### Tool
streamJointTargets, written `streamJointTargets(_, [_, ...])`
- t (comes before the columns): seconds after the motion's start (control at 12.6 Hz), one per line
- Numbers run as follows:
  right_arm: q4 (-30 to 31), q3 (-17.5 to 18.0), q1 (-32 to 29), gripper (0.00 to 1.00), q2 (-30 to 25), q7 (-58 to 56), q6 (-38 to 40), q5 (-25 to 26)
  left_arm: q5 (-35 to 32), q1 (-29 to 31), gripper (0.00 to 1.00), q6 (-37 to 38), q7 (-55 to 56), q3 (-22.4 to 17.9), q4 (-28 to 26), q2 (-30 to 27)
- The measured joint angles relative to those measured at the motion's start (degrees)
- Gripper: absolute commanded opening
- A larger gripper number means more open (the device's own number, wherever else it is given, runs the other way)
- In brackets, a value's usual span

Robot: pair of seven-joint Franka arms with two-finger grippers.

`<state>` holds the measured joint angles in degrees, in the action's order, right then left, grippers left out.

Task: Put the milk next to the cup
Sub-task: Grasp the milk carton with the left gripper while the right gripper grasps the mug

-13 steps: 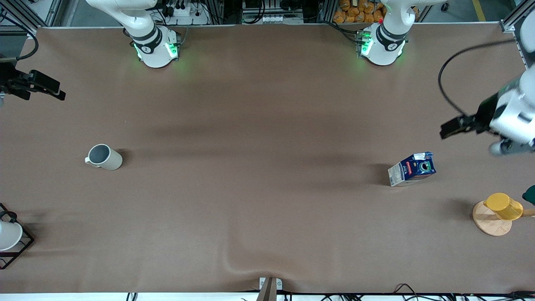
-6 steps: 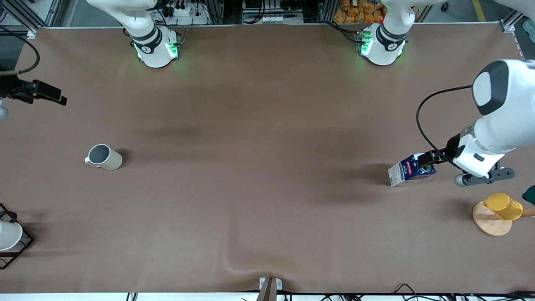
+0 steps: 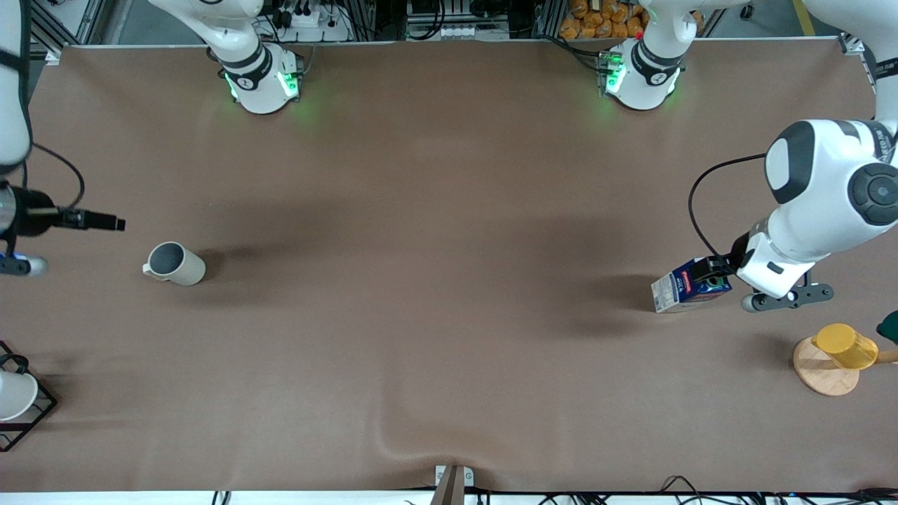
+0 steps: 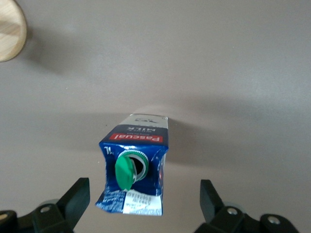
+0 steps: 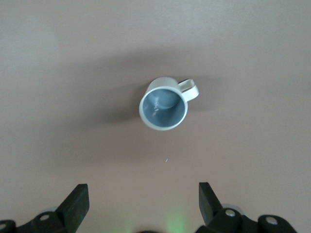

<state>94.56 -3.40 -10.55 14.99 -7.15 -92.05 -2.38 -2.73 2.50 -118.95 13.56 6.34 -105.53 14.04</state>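
The milk (image 3: 691,284) is a small dark-blue carton with white sides, a red label band and a green round cap; it stands on the brown table toward the left arm's end. My left gripper (image 3: 717,269) is over the carton's top. In the left wrist view the milk (image 4: 134,167) lies between my left gripper's (image 4: 144,189) open fingers, with a gap on each side. The beige-grey cup (image 3: 174,263) stands toward the right arm's end. My right gripper (image 3: 105,223) is open and empty, up beside it. The right wrist view shows the cup (image 5: 164,103) apart from the right gripper (image 5: 143,193).
A yellow cup (image 3: 845,345) hangs on a wooden mug stand with a round base near the milk, nearer to the front camera. The base's edge shows in the left wrist view (image 4: 9,29). A white cup in a black wire rack (image 3: 17,396) stands at the table's corner.
My left arm has swung in and come down until its open gripper straddles the milk's top. My right gripper has moved toward the cup. Milk and cup have not moved.
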Motion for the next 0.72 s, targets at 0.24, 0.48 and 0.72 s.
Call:
streamJointTargets(0.24, [0.0,0.0,-1.4,1.0,6.1,-1.7,-5.1,0.4,0.0,0.7,1.0,-1.3,0.0,0.0,-1.6,0.0])
streamJointTargets(0.48, [1.4,0.6,-0.4,1.0,10.5,-1.7,-11.3,0.7,0.0,0.8,1.0,-1.5,0.0,-0.1,-2.2,0.0])
streamJointTargets(0.72, [6.1,0.7,2.6,1.0,11.3,-1.6,-17.4,0.8,0.0,1.3,1.0,-3.3,0.0,-0.1,-3.9,0.0])
